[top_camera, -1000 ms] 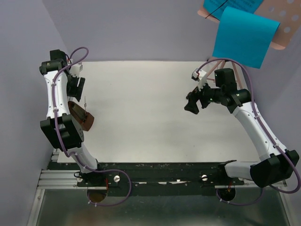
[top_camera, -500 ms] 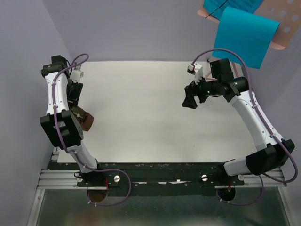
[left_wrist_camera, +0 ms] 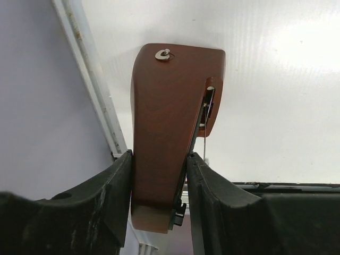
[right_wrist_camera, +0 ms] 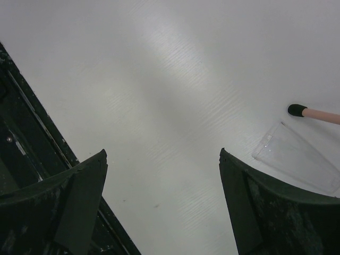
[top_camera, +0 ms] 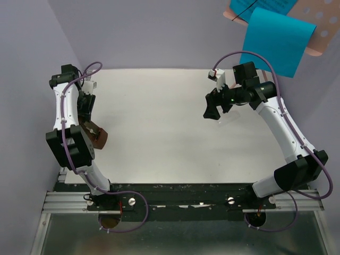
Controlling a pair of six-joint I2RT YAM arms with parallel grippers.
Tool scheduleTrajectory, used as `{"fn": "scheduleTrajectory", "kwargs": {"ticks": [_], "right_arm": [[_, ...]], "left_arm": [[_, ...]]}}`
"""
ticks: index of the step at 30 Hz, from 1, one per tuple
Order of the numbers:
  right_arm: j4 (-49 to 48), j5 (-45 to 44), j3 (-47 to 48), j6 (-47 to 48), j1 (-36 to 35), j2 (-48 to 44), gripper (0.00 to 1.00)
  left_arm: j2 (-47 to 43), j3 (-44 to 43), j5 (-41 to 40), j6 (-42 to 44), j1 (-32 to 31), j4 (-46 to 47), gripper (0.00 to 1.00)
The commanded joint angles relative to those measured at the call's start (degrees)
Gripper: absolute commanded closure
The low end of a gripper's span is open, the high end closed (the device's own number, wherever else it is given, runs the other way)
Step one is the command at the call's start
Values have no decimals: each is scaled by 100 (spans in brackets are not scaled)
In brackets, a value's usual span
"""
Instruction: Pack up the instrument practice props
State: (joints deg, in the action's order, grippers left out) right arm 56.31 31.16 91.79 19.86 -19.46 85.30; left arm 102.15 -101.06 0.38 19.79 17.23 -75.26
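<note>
Left jaws pinch the block (left_wrist_camera: 170,106) by its sides — long axis straight out ahead — right jaws gape empty.

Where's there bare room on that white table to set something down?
Bare: the middle of the table, from brown block to right gripper, down to the near edge. Crowded: left edge, where left gripper holds the block; far right, with clear plastic piece and stand leg.

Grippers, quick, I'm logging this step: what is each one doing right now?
Left gripper: closed on the brown metronome block.
Right gripper: open, holding nothing.
</note>
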Motion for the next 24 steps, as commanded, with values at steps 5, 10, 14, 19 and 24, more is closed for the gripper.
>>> {"fn": "scheduleTrajectory", "kwargs": {"ticks": [5, 10, 14, 19, 24], "right_arm": [[-24, -4, -232, 141, -40, -13, 8], [-50, -39, -135, 167, -49, 40, 8], [-77, -31, -153, 448, -180, 75, 8], [-217, -83, -82, 616, -461, 250, 8], [-314, -83, -73, 677, -637, 286, 8]], "left_arm": [[-371, 570, 989, -818, -1212, -832, 100], [-239, 219, 1298, -1179, -2019, -779, 100], [-64, -10, 939, -1468, -2898, -621, 100], [331, -440, 840, -1566, -3787, -586, 100], [631, -985, 849, -1575, -4087, -595, 52]]}}
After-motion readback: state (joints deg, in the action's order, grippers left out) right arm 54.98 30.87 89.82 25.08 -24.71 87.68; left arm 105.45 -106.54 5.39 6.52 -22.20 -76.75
